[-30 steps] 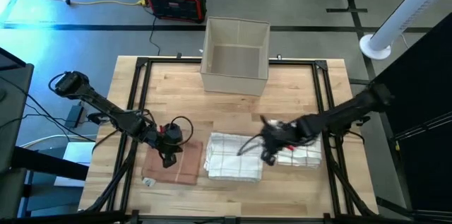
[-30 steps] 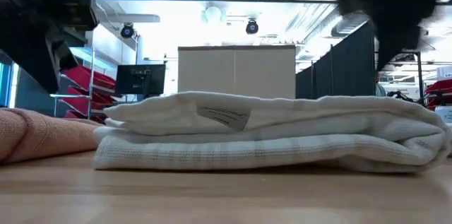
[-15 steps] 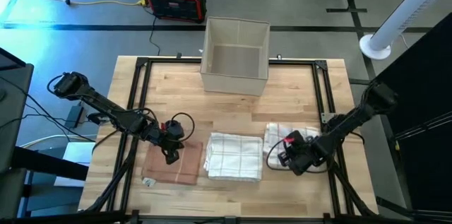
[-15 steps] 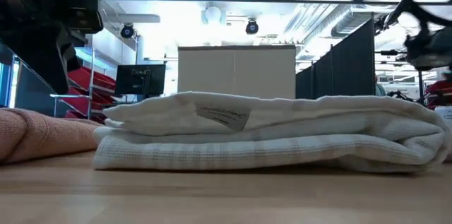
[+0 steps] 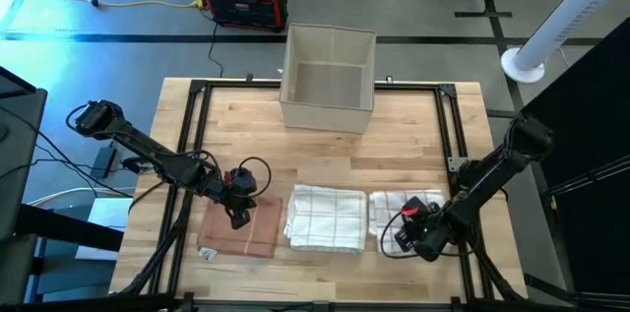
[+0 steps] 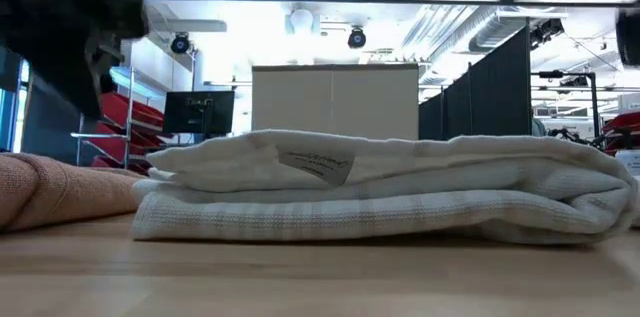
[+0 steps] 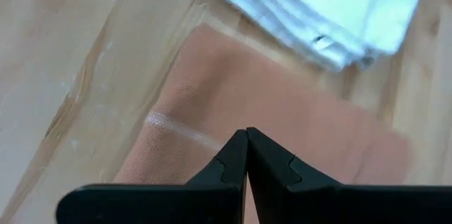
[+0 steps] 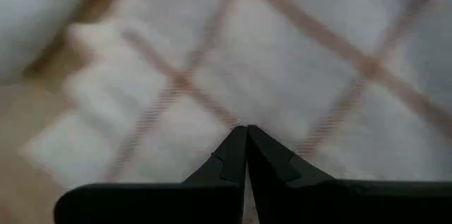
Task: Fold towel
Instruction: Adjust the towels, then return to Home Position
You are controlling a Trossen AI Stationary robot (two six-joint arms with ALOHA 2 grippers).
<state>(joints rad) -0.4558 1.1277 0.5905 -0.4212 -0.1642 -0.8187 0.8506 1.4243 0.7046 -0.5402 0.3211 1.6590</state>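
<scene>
A: Where do things stand?

B: Three folded towels lie in a row at the near edge of the table (image 5: 325, 150): a pink towel (image 5: 241, 230) on the left, a grey-checked towel (image 5: 326, 218) in the middle, a red-checked towel (image 5: 404, 212) on the right. The left gripper (image 7: 246, 133) is clenched empty over the pink one; the right gripper (image 8: 246, 129) is pinched closed, empty, above the red-checked one

A: The risk?

B: I'd guess closed fingers dropping onto cloth would drag a fold open, or nudge a stack into its neighbour
</scene>
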